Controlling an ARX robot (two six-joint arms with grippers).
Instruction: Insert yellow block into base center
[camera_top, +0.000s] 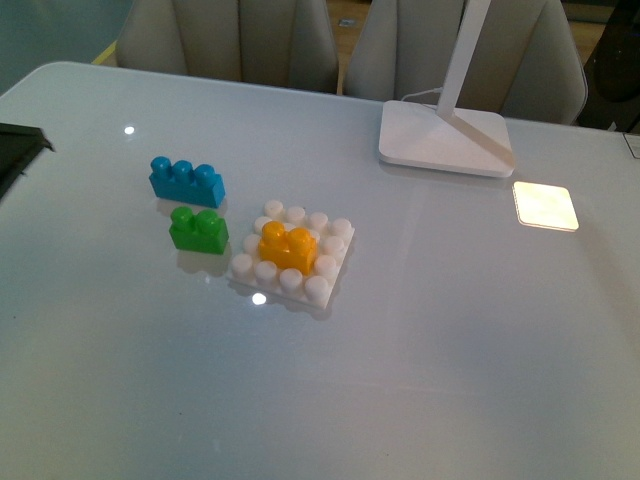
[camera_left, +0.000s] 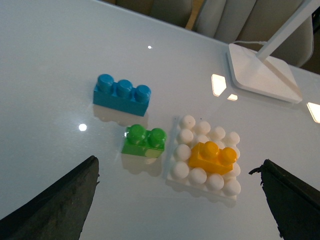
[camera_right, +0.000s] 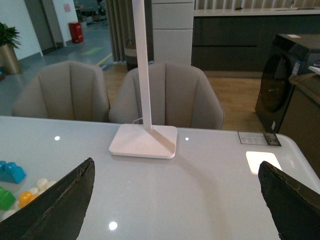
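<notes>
yellow block (camera_top: 287, 246) orange-yellow | base (camera_top: 322, 290) white | brick (camera_top: 198, 229) green | long brick (camera_top: 187, 182) blue

Glossy plastic is gleaming on the yellow block (camera_top: 286, 247), white base (camera_top: 331, 283), green brick (camera_top: 198, 230) and blue brick (camera_top: 187, 182); the smooth surface (camera_top: 450, 330) is reflecting light.

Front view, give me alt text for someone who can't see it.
A yellow block sits on the middle studs of a white studded base on a glossy white table. A green brick stands just left of the base, a blue brick behind it, and a white lamp foot farther back right. Part of a black gripper shows at the left edge.
</notes>
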